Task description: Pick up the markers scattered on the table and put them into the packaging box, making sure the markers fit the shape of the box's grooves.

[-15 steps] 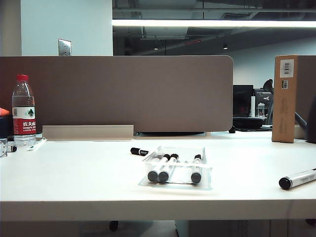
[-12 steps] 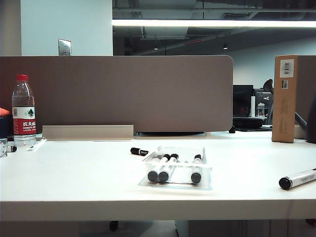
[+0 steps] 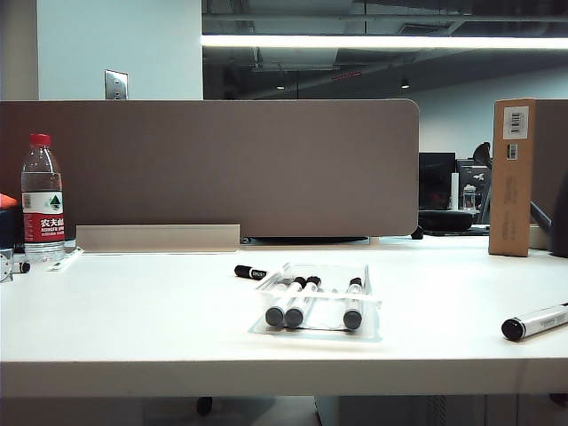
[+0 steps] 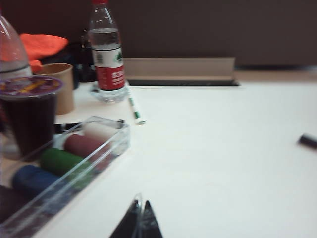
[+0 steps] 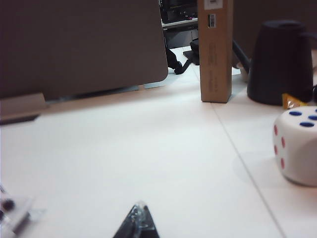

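Observation:
The clear packaging box (image 3: 316, 269) lies mid-table with three markers (image 3: 301, 303) in its grooves, black caps toward the front edge. A fourth marker (image 3: 249, 272) lies on the table (image 3: 133, 311) just behind the box's left corner; its dark end (image 4: 308, 141) shows in the left wrist view. Another marker (image 3: 534, 322) lies far right near the front edge. Neither arm shows in the exterior view. My left gripper (image 4: 140, 212) is shut and empty above bare table. My right gripper (image 5: 140, 212) is also shut and empty, with a box corner (image 5: 20, 214) off to one side.
A water bottle (image 3: 42, 200) stands at the far left, by a clear case of coloured pieces (image 4: 74, 158), a dark drink cup (image 4: 29, 114) and a green-white pen (image 4: 134, 107). At the right are a tall brown carton (image 3: 513, 177), a black jug (image 5: 280, 62) and a large die (image 5: 297, 146).

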Action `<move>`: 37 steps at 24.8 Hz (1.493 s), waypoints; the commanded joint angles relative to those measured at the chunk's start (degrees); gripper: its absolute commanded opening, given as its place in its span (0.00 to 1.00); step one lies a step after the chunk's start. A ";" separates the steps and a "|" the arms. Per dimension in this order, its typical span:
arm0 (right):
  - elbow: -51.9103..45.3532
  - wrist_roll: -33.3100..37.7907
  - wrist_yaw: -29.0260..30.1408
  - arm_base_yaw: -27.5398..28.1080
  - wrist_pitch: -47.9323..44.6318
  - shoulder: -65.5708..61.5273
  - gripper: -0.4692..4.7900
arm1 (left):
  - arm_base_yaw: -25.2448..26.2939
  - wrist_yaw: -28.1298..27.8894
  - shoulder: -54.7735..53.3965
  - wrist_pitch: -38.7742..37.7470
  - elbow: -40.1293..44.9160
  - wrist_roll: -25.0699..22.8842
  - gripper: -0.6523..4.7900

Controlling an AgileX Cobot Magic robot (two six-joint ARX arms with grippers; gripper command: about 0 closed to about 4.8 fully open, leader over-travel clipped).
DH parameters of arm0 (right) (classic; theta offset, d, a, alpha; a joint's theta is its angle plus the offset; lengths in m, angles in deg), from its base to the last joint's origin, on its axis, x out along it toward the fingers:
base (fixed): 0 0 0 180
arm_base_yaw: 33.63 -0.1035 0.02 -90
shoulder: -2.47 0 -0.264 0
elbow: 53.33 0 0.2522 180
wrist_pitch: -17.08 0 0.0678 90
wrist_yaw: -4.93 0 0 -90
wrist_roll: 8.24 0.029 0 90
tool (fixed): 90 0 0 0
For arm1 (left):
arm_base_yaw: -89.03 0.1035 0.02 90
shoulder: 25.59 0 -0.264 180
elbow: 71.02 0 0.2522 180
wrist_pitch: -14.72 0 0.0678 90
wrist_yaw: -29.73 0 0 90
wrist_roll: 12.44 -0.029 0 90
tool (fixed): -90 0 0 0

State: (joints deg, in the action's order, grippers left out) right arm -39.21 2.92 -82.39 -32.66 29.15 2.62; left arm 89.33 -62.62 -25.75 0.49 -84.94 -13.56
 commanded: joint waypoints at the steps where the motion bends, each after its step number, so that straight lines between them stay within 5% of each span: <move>1: -0.26 10.25 -0.22 0.02 -3.21 -0.02 0.08 | 0.09 4.33 0.02 8.35 -0.28 15.76 0.11; 2: -0.26 14.12 -0.46 0.02 -4.02 -0.02 0.08 | 0.07 6.14 0.00 12.72 -0.28 23.58 0.11; 4: -0.26 19.37 -1.75 0.02 -4.59 -0.02 0.08 | 0.07 8.31 -0.35 14.64 -2.21 29.09 0.11; 12: -0.26 26.43 -2.80 0.15 -4.48 -0.02 0.08 | 0.07 20.28 -16.09 -0.33 -20.85 22.32 0.11; 18: 0.00 35.39 -2.73 0.15 -0.24 -0.22 0.08 | -2.12 41.18 -47.23 -4.90 -39.12 22.53 0.11; 21: 0.00 42.75 -0.85 0.15 7.26 -0.24 0.08 | -8.00 41.79 -63.04 -15.76 -50.90 16.33 0.11; 27: 0.02 55.95 4.98 0.13 11.65 -0.31 0.08 | -15.12 37.77 -76.11 -28.74 -60.22 9.05 0.11; 31: 0.11 65.18 7.26 0.13 10.88 -0.35 0.08 | -16.74 35.82 -77.66 -28.39 -60.83 7.10 0.11; 37: 7.74 65.59 9.55 0.09 10.93 -3.56 0.08 | -16.74 36.00 -77.66 -28.17 -60.83 7.13 0.11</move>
State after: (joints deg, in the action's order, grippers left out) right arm -34.20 69.32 -72.56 -32.62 42.48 0.13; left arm 72.61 -26.75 -103.56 -28.38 -145.55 -6.06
